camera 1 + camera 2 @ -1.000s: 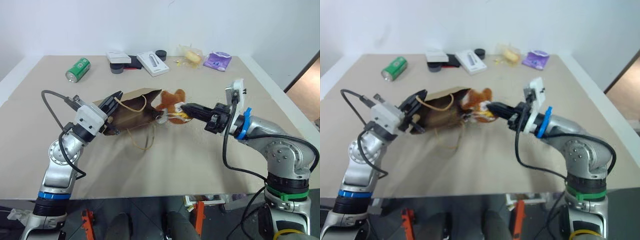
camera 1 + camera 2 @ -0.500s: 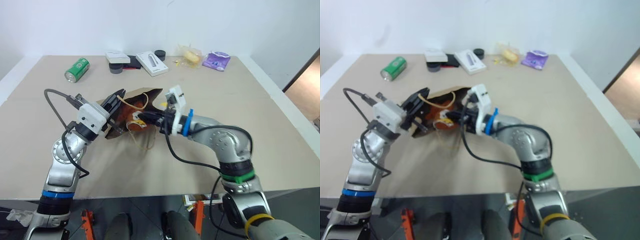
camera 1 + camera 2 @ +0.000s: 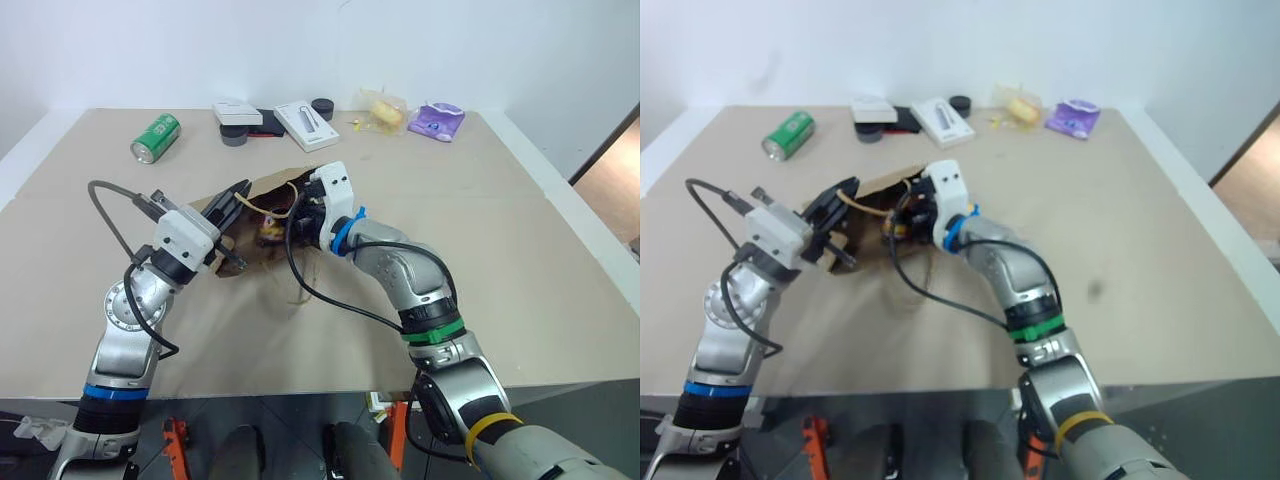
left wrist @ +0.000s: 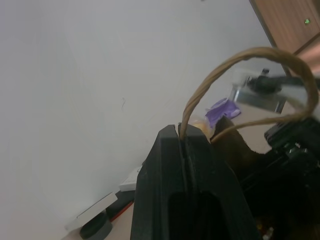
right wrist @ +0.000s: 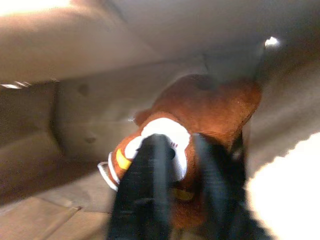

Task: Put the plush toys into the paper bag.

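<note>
The paper bag (image 3: 245,252) lies on its side at the table's middle, its mouth facing right. My left gripper (image 3: 236,197) is shut on the bag's twine handle (image 4: 210,85) and holds the mouth up. My right gripper (image 5: 179,142) reaches inside the bag. Its fingers (image 5: 150,165) stand apart, open. The brown plush toy (image 5: 215,105) lies on the bag's inner wall just past them, its pale face showing in the gap. The bag hides my right fingers in the head views. The other plush toy is not clearly seen.
Along the table's far edge lie a green can (image 3: 156,138), white boxes (image 3: 305,126), a black round item (image 3: 321,108), a yellow item in clear wrap (image 3: 383,112) and a purple packet (image 3: 436,122). The tan table (image 3: 520,250) is bare to the right.
My right gripper carried the brown toy leftwards from beside the bag into its mouth. Its fingers, shut on the toy before, have parted. The left gripper kept still on the handle.
</note>
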Controlling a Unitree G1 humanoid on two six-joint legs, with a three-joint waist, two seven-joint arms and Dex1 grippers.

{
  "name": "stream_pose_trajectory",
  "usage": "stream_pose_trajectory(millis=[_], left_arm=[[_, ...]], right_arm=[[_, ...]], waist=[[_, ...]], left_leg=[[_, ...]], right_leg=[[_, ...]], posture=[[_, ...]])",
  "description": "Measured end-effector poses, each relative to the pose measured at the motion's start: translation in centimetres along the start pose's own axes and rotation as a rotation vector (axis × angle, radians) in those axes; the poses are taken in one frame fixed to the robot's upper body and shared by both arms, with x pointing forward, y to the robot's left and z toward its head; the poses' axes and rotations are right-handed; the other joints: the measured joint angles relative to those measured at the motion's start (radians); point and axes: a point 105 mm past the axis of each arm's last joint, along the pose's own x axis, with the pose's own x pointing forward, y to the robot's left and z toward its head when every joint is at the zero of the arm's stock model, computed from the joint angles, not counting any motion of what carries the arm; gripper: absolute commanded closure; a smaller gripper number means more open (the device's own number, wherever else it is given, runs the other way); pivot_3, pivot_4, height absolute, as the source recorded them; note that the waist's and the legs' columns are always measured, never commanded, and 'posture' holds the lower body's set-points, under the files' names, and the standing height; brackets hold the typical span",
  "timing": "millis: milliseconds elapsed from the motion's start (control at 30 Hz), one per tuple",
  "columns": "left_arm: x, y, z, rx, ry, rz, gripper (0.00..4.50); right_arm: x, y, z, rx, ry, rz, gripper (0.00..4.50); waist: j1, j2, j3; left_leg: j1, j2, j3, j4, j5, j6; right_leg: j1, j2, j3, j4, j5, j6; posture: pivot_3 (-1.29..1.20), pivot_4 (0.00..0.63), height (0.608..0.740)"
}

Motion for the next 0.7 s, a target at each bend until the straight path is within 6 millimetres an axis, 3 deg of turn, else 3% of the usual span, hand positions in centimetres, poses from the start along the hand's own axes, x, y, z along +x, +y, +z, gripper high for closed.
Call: stream_pose_trajectory(millis=[133, 200, 233, 333, 400, 433, 567, 600, 667, 700], left_arm=[[0.0, 0.1, -0.1, -0.005, 0.008, 0.005, 4.50], [0.0, 0.2, -0.3, -0.008, 0.016, 0.008, 4.50], [0.0, 0.2, -0.3, -0.009, 0.018, 0.009, 4.50], [0.0, 0.3, -0.3, -0.009, 0.020, 0.013, 4.50], [0.0, 0.4, -0.4, -0.009, 0.021, 0.014, 4.50], [0.0, 0.4, -0.5, -0.012, 0.024, 0.015, 4.50], [0.0, 0.4, -0.6, -0.014, 0.026, 0.016, 4.50], [0.1, 0.5, -0.5, -0.013, 0.023, 0.015, 4.50], [0.2, 0.5, -0.6, -0.014, 0.023, 0.015, 4.50], [0.2, 0.5, -0.6, -0.014, 0.022, 0.014, 4.50]], right_arm=[[-2.7, 2.0, 1.4, -0.067, -0.032, 0.158, 0.05], [-4.3, 2.6, 1.7, -0.065, -0.036, 0.227, 0.05], [-5.8, 2.4, 2.2, -0.052, -0.052, 0.267, 0.05], [-7.9, 1.3, 3.7, -0.022, -0.109, 0.271, 0.05], [-9.1, -0.4, 5.0, 0.004, -0.170, 0.213, 0.05], [-9.1, -3.6, 5.0, 0.058, -0.178, 0.059, 0.05], [-7.9, -7.1, 3.1, 0.124, -0.108, -0.139, 0.05], [-7.1, -8.4, 1.2, 0.160, -0.048, -0.221, 0.05], [-5.1, -8.4, -2.1, 0.198, 0.040, -0.241, 0.05], [-4.7, -8.2, -2.7, 0.207, 0.056, -0.238, 0.05]], waist=[[0.002, 0.000, 0.000], [0.003, 0.000, 0.000], [0.004, 0.000, 0.000], [0.005, 0.000, 0.000], [0.005, 0.000, 0.000], [0.001, 0.000, 0.000], [-0.005, 0.000, 0.000], [-0.006, 0.000, 0.000], [-0.010, 0.000, 0.000], [-0.012, 0.000, 0.000]], left_leg=[[0.000, 0.000, 0.000, 0.000, 0.000, 0.000], [0.000, 0.000, 0.000, 0.000, 0.000, 0.000], [0.000, -0.001, 0.000, 0.000, 0.000, 0.000], [0.001, -0.001, 0.000, 0.000, 0.000, 0.000], [0.002, 0.000, 0.000, 0.000, 0.000, 0.000], [0.004, 0.000, 0.001, 0.000, 0.000, 0.000], [0.004, 0.001, 0.001, 0.000, 0.000, 0.000], [0.004, 0.001, 0.001, 0.000, 0.000, 0.000], [0.003, 0.001, 0.001, 0.000, 0.000, 0.000], [0.003, 0.001, 0.001, -0.001, 0.000, 0.000]], right_leg=[[0.000, -0.001, -0.001, 0.000, -0.001, 0.000], [0.000, -0.001, 0.000, 0.000, -0.001, 0.000], [0.000, -0.001, 0.000, 0.000, 0.000, 0.000], [0.001, -0.001, 0.000, 0.000, -0.001, -0.001], [0.001, -0.001, 0.000, 0.000, -0.002, -0.004], [0.002, 0.000, 0.000, 0.000, -0.001, -0.006], [0.002, 0.001, 0.001, 0.000, 0.000, -0.006], [0.002, 0.002, 0.001, 0.000, 0.000, -0.006], [0.001, 0.002, 0.002, 0.000, 0.001, -0.002], [0.001, 0.002, 0.002, 0.000, 0.001, -0.002]], posture=[[0.00, 0.150, 0.740], [0.00, 0.150, 0.740], [0.00, 0.150, 0.740], [0.00, 0.150, 0.740], [0.00, 0.150, 0.740], [0.00, 0.150, 0.740], [0.00, 0.150, 0.740], [0.00, 0.150, 0.740], [0.00, 0.150, 0.740], [0.00, 0.150, 0.740]])
